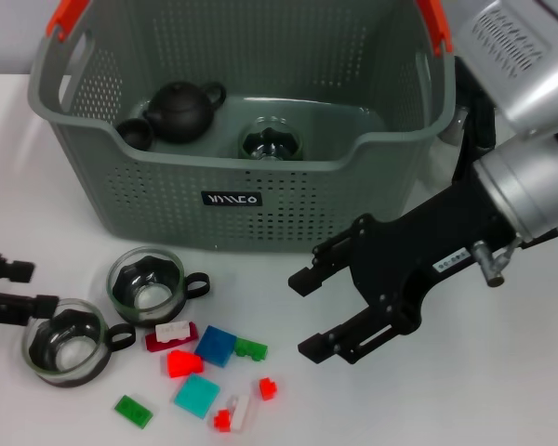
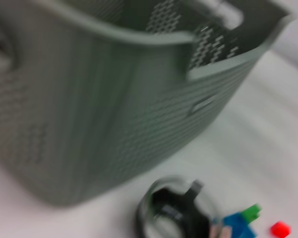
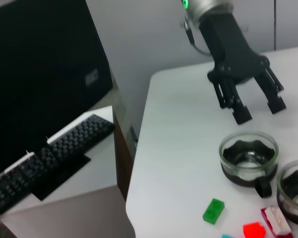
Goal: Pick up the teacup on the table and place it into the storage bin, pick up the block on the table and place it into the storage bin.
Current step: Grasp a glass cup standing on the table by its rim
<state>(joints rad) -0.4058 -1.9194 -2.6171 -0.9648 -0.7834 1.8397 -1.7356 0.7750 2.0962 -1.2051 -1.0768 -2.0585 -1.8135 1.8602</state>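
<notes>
Teacups [image 1: 67,342] look like fragile, slippery glass, so we would grip the near one's rim; our left hand [image 1: 9,288] and right hand [image 1: 330,311] spread wide, empty.

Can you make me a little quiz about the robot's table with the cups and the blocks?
1. How many glass teacups stand on the table outside the storage bin?
2. True or false: a black teapot sits inside the bin.
3. Which gripper hangs open over the table beside the blocks: A left, B right?

Key:
1. Two: the teacup nearer the bin and the teacup by the left gripper.
2. True.
3. B, the right gripper; the left gripper is at the table's edge.
</notes>
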